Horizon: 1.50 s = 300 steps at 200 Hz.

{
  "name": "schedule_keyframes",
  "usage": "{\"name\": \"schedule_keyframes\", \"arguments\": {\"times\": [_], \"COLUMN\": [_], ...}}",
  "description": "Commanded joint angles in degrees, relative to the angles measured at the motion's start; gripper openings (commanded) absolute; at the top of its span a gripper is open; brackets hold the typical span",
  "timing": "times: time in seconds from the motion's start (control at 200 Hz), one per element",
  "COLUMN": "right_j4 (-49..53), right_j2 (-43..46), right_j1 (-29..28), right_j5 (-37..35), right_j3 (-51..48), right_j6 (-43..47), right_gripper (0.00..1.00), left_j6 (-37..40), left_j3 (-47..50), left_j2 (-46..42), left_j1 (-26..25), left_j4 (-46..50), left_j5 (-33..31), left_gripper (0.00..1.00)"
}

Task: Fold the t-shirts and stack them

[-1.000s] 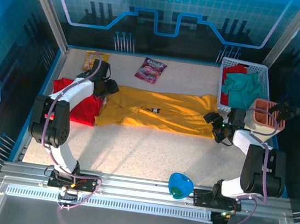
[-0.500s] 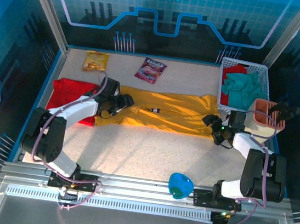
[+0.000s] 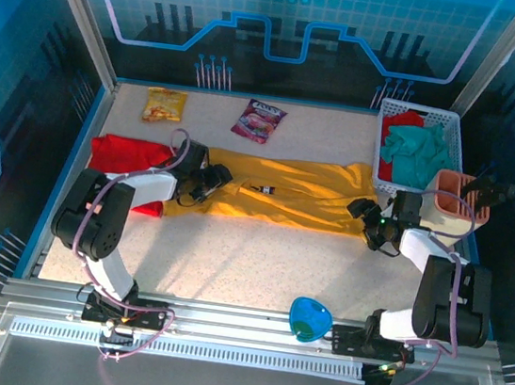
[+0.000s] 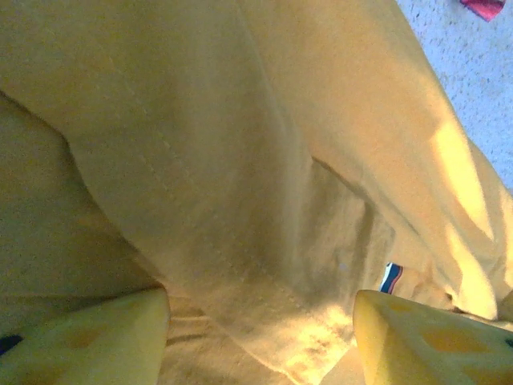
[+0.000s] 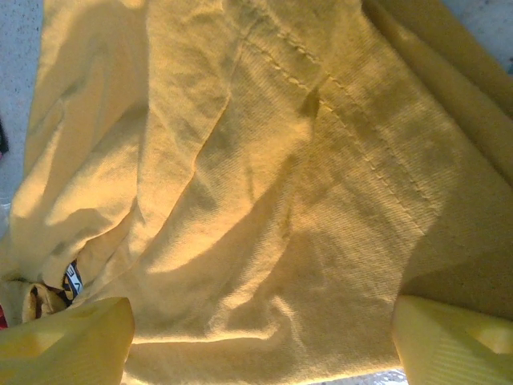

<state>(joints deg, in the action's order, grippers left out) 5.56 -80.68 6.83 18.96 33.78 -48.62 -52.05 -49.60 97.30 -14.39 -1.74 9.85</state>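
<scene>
A mustard-yellow t-shirt lies stretched across the middle of the table, its small dark print near the centre. Beside its left end lies the red t-shirt, partly under my left arm. At the yellow shirt's left end my left gripper is down on the cloth. In the left wrist view it stands open, fingers wide apart over a yellow hem. My right gripper is at the shirt's right end. It is open too, with wrinkled yellow cloth between its fingers.
A white basket with red and teal cloths stands at the back right, an orange holder just in front of it. Two snack packets lie at the back. A blue object sits at the near edge.
My left gripper has moved rightward and down onto the yellow shirt's left end, uncovering the rest of a snack packet. The right gripper stayed at the shirt's right edge.
</scene>
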Motion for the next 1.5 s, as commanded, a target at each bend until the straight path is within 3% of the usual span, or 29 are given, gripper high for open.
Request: {"name": "schedule_keyframes", "arguments": {"times": [0.0,0.285,0.51,0.785,0.986,1.191,1.346,1.496], "right_j4": [2.7,2.2,2.3,2.4,2.2,3.1,4.1,6.6], "right_j2": [-0.6,-0.9,-0.7,-1.0,-1.8,0.0,2.8,7.5], "right_j1": [0.9,1.0,1.4,1.8,2.4,2.5,1.4,-2.8], "right_j5": [1.3,1.3,1.7,2.4,3.4,3.9,3.3,-2.8], "right_j3": [-1.3,-2.1,-2.0,-1.3,-1.3,-1.7,-3.4,-5.3], "right_j6": [0.2,0.3,0.4,0.7,0.9,1.3,2.5,3.7], "right_gripper": [0.84,0.83,0.82,0.82,0.81,0.82,0.84,0.86], "left_j6": [-0.7,0.6,0.7,2.6,2.8,10.8,16.8,18.0], "left_j3": [0.8,-1.6,-5.2,-13.2,-20.5,-32.3,-38.1,-33.8], "left_j2": [1.0,3.4,6.3,7.9,13.9,19.5,17.3,11.6], "left_j1": [0.5,1.4,2.2,2.1,2.0,3.1,5.5,4.5], "left_j4": [-4.0,-3.7,-4.5,1.6,2.1,10.8,18.0,20.2], "left_j5": [-0.7,-1.5,-0.8,-1.7,-1.1,-4.0,-5.0,-2.7], "left_gripper": [0.62,0.59,0.44,0.47,0.47,0.47,0.47,0.49]}}
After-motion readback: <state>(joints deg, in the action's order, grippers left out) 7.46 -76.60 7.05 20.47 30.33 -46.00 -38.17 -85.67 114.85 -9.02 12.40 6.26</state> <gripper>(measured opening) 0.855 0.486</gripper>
